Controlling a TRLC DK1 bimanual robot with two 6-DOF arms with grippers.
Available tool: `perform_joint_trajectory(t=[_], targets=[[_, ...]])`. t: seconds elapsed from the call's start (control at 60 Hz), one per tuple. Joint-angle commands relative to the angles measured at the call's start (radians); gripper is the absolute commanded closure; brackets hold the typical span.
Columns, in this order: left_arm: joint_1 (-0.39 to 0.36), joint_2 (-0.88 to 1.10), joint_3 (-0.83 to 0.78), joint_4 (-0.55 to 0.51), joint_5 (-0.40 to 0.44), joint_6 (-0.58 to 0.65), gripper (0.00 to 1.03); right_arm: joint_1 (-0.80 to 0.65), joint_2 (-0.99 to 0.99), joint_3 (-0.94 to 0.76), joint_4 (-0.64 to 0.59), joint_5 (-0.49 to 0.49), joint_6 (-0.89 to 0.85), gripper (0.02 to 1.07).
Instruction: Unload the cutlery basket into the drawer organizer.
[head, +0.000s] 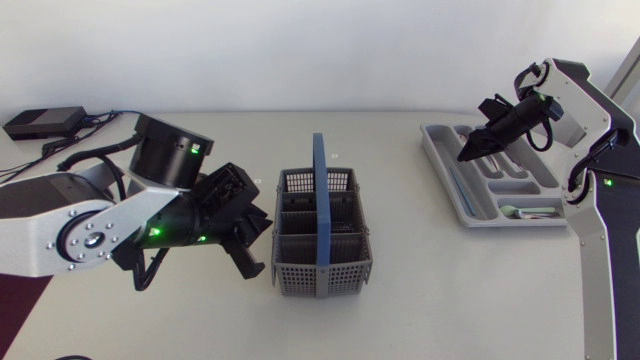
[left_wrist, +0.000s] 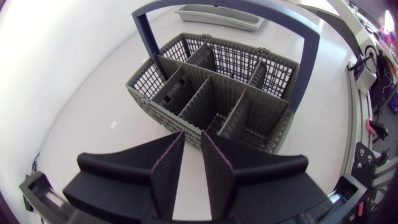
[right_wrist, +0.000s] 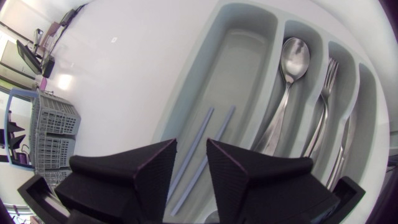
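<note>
- My left end effector (left_wrist: 193, 146) hangs low over the tabletop (head: 400, 300). Its fingers are slightly spread with nothing between them, and only bare surface shows through the narrow gap.
- The cutlery basket (left_wrist: 186, 93) stands upright just ahead of that end effector, not touching it. Its blue handle (left_wrist: 144, 31) arches over the middle.
- The dividers leave the floors of some of the basket's nearer cells visible to me.
- My right end effector (right_wrist: 191, 149) hovers over the drawer organizer (right_wrist: 242, 62). Its fingers are a little apart and pinch nothing.
- Two chopsticks (right_wrist: 222, 129) lie side by side in the long compartment beneath this end effector. The near end of one shows between my fingers.
- A spoon (right_wrist: 294, 56) lies one slot beyond the right finger, bowl pointing away, and a fork (right_wrist: 326, 74) lies in the slot after it.
- The outermost slot holds another metal piece, but the finger and the rim cut it off, so I cannot tell what it is.
- From overhead, a small pale-green item (head: 520, 211) sits in the organizer's short end compartment, too small to identify.
</note>
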Motion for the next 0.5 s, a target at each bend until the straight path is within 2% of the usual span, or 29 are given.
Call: perform_joint_trajectory(t=[0.0, 0.083, 0.267, 0.483], targets=[[-0.006, -0.029, -0.021, -0.012, 0.0, -0.016, 0.8, -0.009, -0.031, -0.016, -0.026, -0.016, 0.012, 0.38], [-0.004, -0.041, -0.03, -0.013, 0.0, -0.016, 0.8, -0.012, -0.078, -0.065, -0.018, -0.038, -0.006, 0.27], [-0.007, -0.056, -0.041, -0.015, 0.0, -0.018, 0.8, -0.011, -0.221, -0.244, 0.074, -0.067, -0.033, 0.26], [-0.015, -0.066, -0.039, -0.026, 0.0, -0.023, 0.8, 0.067, -0.508, -0.703, 0.359, -0.061, -0.016, 0.26]])
